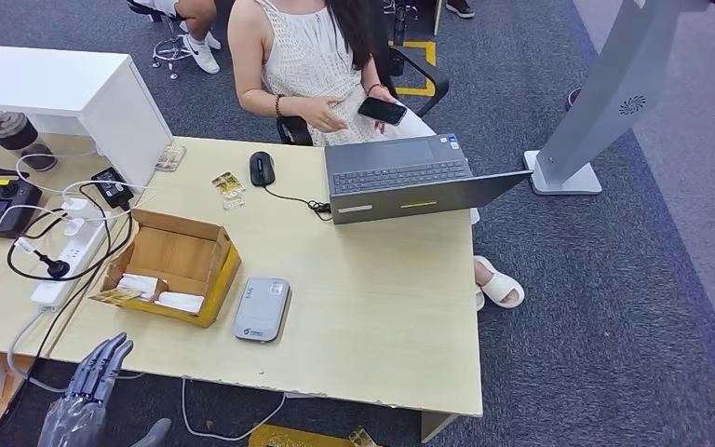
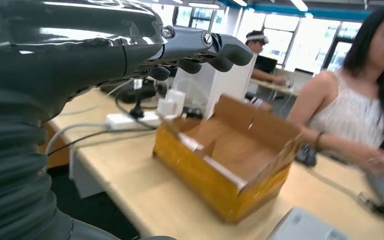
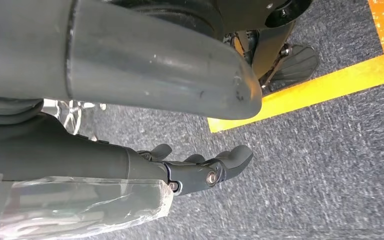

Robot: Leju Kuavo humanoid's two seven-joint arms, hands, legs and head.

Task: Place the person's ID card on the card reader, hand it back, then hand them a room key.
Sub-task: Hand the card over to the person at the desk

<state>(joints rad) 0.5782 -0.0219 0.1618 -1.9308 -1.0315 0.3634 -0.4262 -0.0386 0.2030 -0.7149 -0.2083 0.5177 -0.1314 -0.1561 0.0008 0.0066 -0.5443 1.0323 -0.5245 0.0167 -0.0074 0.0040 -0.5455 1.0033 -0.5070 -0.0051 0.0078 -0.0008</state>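
Task barely begun: no ID card on the reader, and both hands hold nothing.

The desk [image 1: 382, 307] lies ahead of the left hand [image 1: 88, 386], which hovers at its near edge, fingers loosely spread and holding nothing. The person [image 1: 312, 65] sits across the desk, well beyond the hand, holding a phone [image 1: 381, 110]; I cannot pick out an ID card. The box [image 1: 172, 265] stands just ahead of the hand with white cards [image 1: 158, 291] inside, possibly room keys. The reader [image 1: 262, 309] lies just right of the box, bare. The right hand [image 3: 200, 167] hangs over the carpet, fingers loosely curled, holding nothing. By my reckoning, every step remains.
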